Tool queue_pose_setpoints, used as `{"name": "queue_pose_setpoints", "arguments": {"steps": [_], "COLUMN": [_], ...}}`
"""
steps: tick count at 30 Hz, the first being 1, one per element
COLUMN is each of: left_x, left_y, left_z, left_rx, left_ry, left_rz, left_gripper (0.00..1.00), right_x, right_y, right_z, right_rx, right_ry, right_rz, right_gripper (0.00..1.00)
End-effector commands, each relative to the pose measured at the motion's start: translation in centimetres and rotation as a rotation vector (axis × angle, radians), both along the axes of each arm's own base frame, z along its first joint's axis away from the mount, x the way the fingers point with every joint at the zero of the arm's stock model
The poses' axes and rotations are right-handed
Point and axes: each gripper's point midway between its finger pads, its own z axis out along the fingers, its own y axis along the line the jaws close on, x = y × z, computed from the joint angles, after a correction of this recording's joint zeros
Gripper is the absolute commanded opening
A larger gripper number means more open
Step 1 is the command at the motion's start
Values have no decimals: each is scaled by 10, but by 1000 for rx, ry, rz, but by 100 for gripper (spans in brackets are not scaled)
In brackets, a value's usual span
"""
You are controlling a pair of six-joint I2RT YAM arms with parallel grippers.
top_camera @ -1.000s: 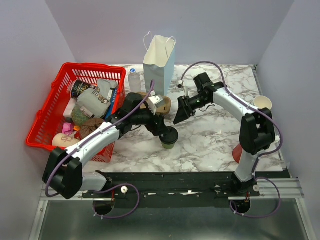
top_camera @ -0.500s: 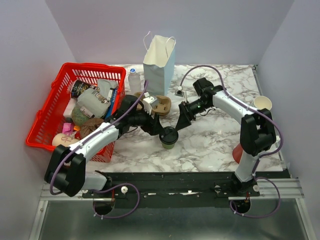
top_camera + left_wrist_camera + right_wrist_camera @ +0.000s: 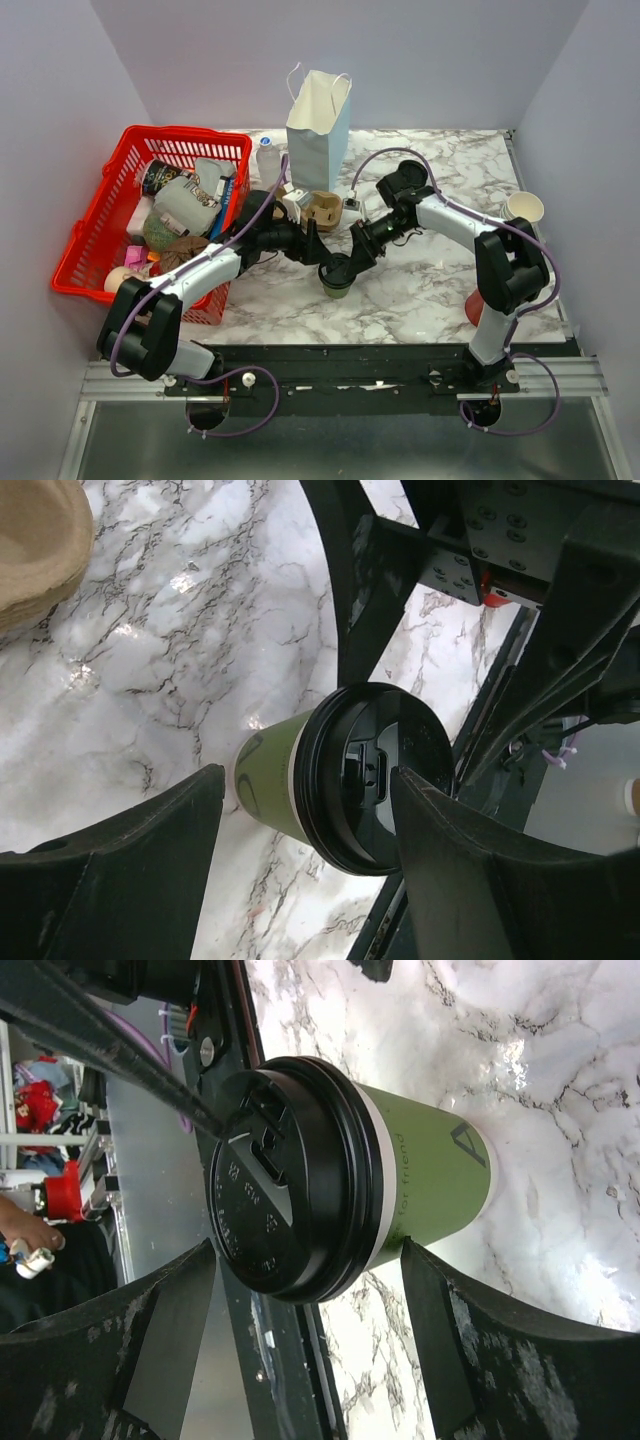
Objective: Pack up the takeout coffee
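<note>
The takeout coffee (image 3: 337, 279), an olive-green paper cup with a black sip lid, stands upright on the marble table near its front edge. My left gripper (image 3: 321, 257) is open just behind and left of it. In the left wrist view the cup (image 3: 270, 785) sits between the wide-apart fingers (image 3: 130, 870), its lid (image 3: 375, 775) close to the right finger. My right gripper (image 3: 353, 261) is open and reaches in from the right. In the right wrist view the cup (image 3: 430, 1185) and lid (image 3: 290, 1190) lie between its fingers (image 3: 470, 1350), with gaps on both sides.
A white paper bag (image 3: 318, 125) stands open at the back centre. A brown pulp cup carrier (image 3: 325, 208) and a clear bottle (image 3: 268, 158) are beside it. A full red basket (image 3: 95, 235) is on the left. A white-rimmed cup (image 3: 525, 207) and a red cup (image 3: 474, 306) are on the right.
My right gripper has moved down and left from the table's middle to straddle the cup. My left gripper has come down a little. The cup has stayed put.
</note>
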Motion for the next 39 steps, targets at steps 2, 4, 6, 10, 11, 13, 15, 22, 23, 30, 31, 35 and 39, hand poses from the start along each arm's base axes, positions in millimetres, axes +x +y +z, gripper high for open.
{"name": "queue_pose_setpoints", "arguments": {"steps": [2, 4, 6, 10, 11, 13, 15, 22, 23, 30, 31, 35, 39], "left_x": [-6, -5, -1, 1, 2, 1, 0, 0, 3, -2, -1, 6, -2], "left_y": [2, 4, 6, 12, 14, 16, 17, 23, 24, 19, 20, 21, 23], "left_z": [-11, -17, -21, -33, -34, -39, -43, -56, -55, -41, -34, -12, -1], "left_rx": [-25, -25, -34, -32, -31, -26, -25, 18, 24, 21, 32, 85, 118], "left_ry": [51, 64, 85, 124, 128, 139, 138, 127, 105, 21, -19, -168, -187], "left_rz": [-2, 11, 41, 78, 84, 89, 90, 106, 100, 18, 19, 32, 23], "left_gripper": [74, 73, 72, 71, 70, 70, 70, 67, 66, 68, 68, 69, 69], "right_x": [1, 1, 2, 3, 3, 4, 5, 8, 8, 7, 6, 5, 5], "right_y": [5, 5, 4, 3, 3, 3, 3, 3, 3, 3, 2, 1, 3], "right_z": [2, -1, -5, -10, -12, -15, -17, -20, -21, -25, -25, -25, -24], "right_rx": [14, 3, -10, -29, -34, -43, -49, -71, -77, -87, -89, -92, -84], "right_ry": [-49, -39, -41, -29, -27, -20, -20, -11, -3, 30, 32, 36, 44], "right_rz": [-3, -8, -13, -20, -22, -26, -26, -42, -46, -55, -54, -57, -55], "right_gripper": [83, 83, 82, 80, 80, 79, 78, 78, 78, 76, 76, 75, 75]}}
